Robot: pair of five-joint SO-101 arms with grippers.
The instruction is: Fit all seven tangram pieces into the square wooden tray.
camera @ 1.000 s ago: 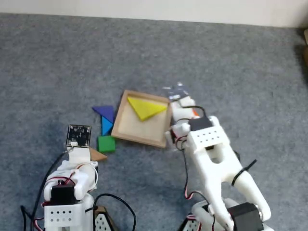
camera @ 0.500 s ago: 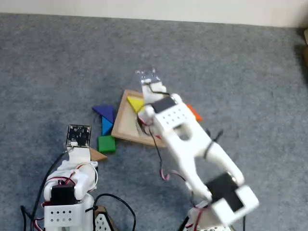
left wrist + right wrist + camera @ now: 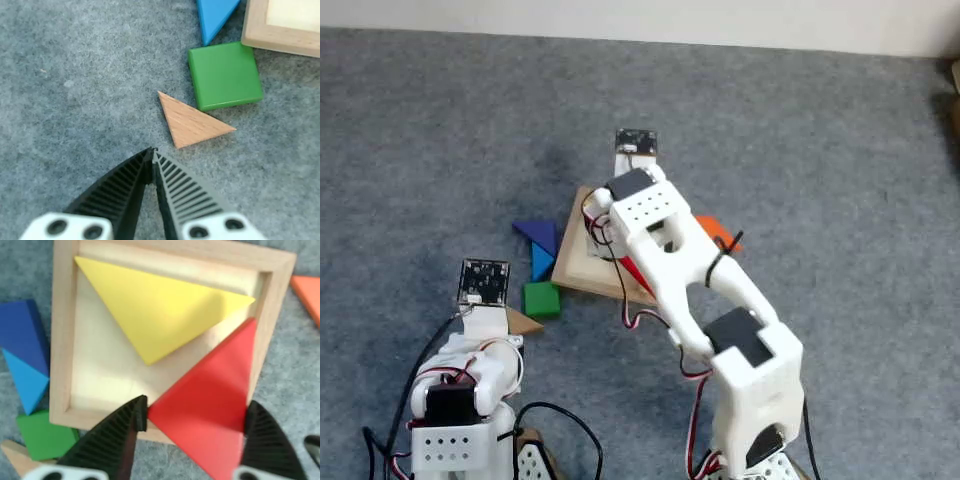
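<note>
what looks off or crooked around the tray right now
The red triangle, between the open jaws of the right gripper, is not seated: it overlaps the tray rim at one corner, with part of it outside. The yellow triangle sits flat inside the tray, and nothing else there looks wrong.

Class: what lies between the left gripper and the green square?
A wooden triangle lies between the left gripper and the green square, as seen in the left wrist view.
</note>
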